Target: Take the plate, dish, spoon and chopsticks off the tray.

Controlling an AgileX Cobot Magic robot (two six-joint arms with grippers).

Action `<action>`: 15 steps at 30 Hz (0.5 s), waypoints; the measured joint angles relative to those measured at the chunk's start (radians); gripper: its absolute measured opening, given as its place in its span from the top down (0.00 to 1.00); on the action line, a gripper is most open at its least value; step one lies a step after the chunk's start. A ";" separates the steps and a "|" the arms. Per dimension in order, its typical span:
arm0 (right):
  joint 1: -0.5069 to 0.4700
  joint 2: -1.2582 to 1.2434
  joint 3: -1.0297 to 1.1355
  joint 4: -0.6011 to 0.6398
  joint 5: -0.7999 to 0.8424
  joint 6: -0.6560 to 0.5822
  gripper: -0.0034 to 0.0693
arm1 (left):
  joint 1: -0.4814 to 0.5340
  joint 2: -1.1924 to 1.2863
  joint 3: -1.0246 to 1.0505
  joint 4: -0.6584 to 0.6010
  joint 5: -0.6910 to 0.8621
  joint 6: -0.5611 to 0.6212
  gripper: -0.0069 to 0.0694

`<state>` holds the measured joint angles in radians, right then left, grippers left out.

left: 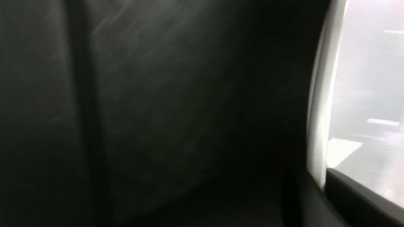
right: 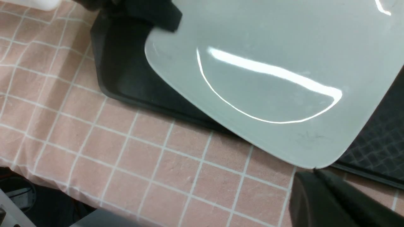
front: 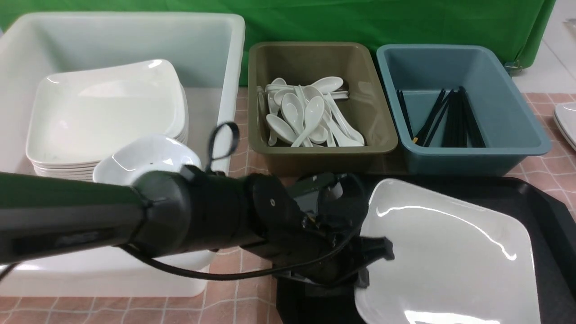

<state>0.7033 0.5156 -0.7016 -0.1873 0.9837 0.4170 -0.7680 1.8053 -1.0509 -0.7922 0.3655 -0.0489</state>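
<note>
The large white plate (front: 450, 252) lies tilted over the black tray (front: 553, 216). My left gripper (front: 373, 261) is shut on the plate's left rim; in the left wrist view the rim (left: 318, 110) runs down between the two fingers. In the right wrist view the plate (right: 268, 47) overhangs the tray's (right: 126, 72) front edge. My right gripper (right: 315, 172) is shut, its tip well above the plate. The small dish (front: 144, 157) sits in the white bin (front: 225, 54). Spoons (front: 306, 114) lie in the olive bin, chopsticks (front: 454, 119) in the blue bin.
A stack of white plates (front: 108, 112) fills the white bin behind the dish. The olive bin (front: 315, 58) and blue bin (front: 517, 90) stand behind the tray. Another white plate's edge (front: 568, 121) shows at far right. The pink checked cloth (right: 94, 142) covers the table.
</note>
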 joint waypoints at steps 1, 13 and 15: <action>0.000 0.000 0.000 0.000 0.000 0.000 0.91 | 0.000 -0.014 0.000 0.001 0.000 0.000 0.89; 0.000 0.000 0.000 0.000 0.000 0.000 0.91 | 0.006 -0.212 0.005 0.035 0.010 0.002 0.88; 0.000 0.000 0.000 0.000 0.000 0.000 0.91 | 0.022 -0.236 0.005 0.034 0.014 -0.003 0.88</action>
<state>0.7033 0.5156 -0.7016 -0.1873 0.9837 0.4170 -0.7462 1.5694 -1.0454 -0.7586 0.3798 -0.0520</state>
